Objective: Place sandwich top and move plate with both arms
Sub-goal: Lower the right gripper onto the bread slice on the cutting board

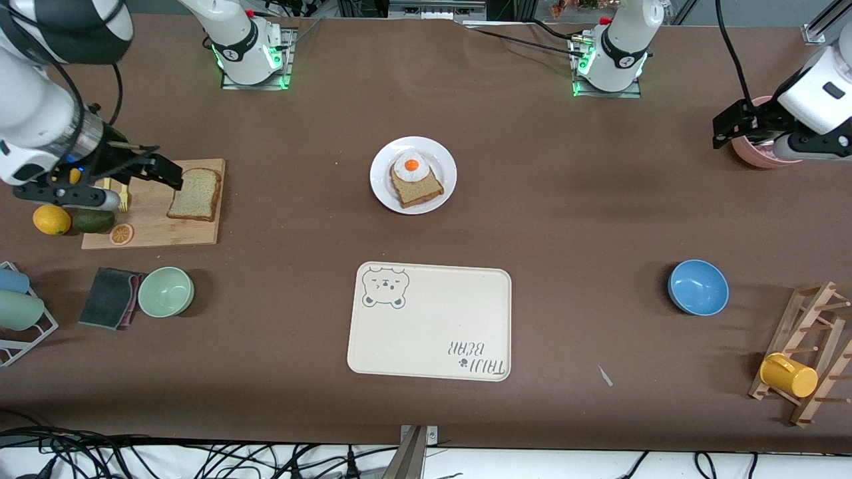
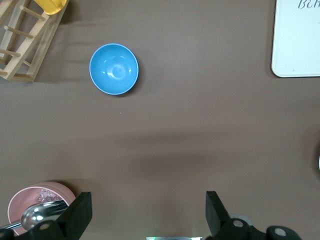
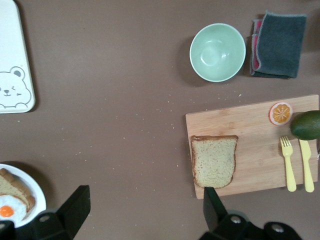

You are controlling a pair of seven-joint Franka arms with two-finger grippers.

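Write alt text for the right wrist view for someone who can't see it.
The sandwich top lies flat on a wooden cutting board, with the right gripper open above the brown table beside it. The board also holds a yellow fork, a yellow knife and an orange slice; the plate with toast and fried egg shows at one corner.

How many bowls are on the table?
3: a green bowl beside the dark cloth, a blue bowl near the wooden rack, and a pink bowl partly hidden under the left gripper.
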